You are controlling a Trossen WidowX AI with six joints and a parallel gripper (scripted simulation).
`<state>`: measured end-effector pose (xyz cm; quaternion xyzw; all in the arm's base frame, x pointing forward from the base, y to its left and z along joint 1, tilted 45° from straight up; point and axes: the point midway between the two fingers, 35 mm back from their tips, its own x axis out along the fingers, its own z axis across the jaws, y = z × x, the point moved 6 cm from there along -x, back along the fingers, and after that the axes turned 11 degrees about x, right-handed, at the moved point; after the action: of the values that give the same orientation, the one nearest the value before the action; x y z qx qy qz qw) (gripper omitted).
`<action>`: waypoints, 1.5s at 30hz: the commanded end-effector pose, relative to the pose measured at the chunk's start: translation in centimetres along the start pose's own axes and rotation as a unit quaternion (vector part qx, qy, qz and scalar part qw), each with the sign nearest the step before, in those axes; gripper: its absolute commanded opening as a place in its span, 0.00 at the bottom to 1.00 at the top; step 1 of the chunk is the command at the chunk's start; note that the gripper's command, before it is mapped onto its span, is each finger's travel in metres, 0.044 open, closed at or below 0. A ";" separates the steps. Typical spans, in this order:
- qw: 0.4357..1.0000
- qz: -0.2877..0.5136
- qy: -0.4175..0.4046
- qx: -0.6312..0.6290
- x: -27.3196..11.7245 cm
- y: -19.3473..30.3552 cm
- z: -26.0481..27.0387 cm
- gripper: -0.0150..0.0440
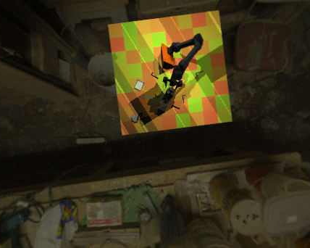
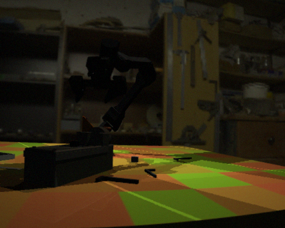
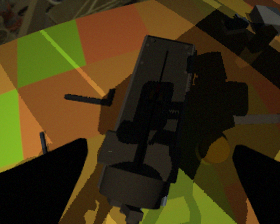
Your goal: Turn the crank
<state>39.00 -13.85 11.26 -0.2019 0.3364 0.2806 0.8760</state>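
The machine, a long dark grey box (image 1: 162,109) (image 2: 84,166) (image 3: 133,75), has a slot along its top. In the wrist view it lies in deep shadow; a faint red trace of the pointer (image 3: 156,92) shows beside the slot, and the brass marks cannot be made out. A round grey drum-like part (image 3: 133,186) with a small block sits at the machine's near end; whether this is the crank, I cannot tell. My gripper (image 1: 172,83) (image 2: 92,100) (image 3: 160,148) is wide open and empty, above the machine's near end, touching nothing.
Dark angled pieces (image 1: 175,106) (image 2: 118,180) (image 3: 86,98) lie around the machine. A yellow disc (image 1: 157,95) (image 3: 214,150) and a grey bar (image 1: 146,96) (image 3: 261,119) lie beside it. A white tray (image 1: 138,85) (image 2: 0,156) and an orange block (image 1: 166,57) stand farther off.
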 end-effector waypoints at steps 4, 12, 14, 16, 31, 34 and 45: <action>0.999 -0.015 0.027 0.036 -2.0 2.5 1.0 1.00; 0.995 -0.034 0.054 0.072 -4.1 6.0 2.0 1.00; 0.995 -0.038 0.058 0.078 -4.4 6.6 2.1 1.00; 0.994 -0.038 0.058 0.078 -4.4 6.7 2.1 1.00; 0.995 -0.038 0.058 0.079 -1.0 9.7 1.6 1.00; 0.995 -0.038 0.058 0.079 -0.6 10.0 1.5 1.00; 0.995 -0.038 0.058 0.079 0.8 11.1 1.4 1.00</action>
<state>33.19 -4.57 10.16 -0.1618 0.3982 0.2105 0.8780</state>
